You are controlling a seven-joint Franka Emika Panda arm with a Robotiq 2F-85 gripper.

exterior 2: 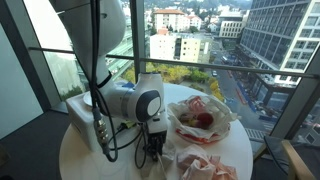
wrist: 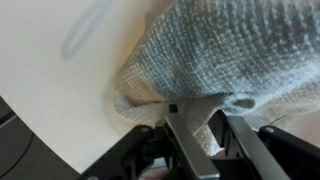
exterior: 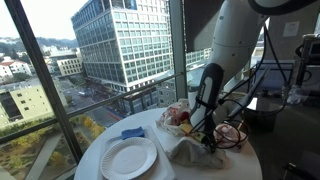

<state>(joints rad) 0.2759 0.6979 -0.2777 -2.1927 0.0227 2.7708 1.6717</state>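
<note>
A grey-beige woven cloth (wrist: 220, 50) lies crumpled on the round white table (exterior: 252, 166). It shows in both exterior views (exterior: 185, 150) (exterior 2: 205, 167). My gripper (wrist: 200, 108) points down at the cloth's edge. A bunched fold of the fabric sits between its two dark fingers (wrist: 180, 130), which are closing on it from both sides. The same gripper (exterior: 207, 136) (exterior 2: 152, 150) appears low over the table in both exterior views, with the big white arm above it.
A white paper plate (exterior: 128, 157) and a small blue item (exterior: 133, 133) lie near the window side. A crinkled wrapper holding red food (exterior 2: 200, 118) (exterior: 177, 117) sits beside the cloth. Floor-to-ceiling glass borders the table; cables trail by the arm.
</note>
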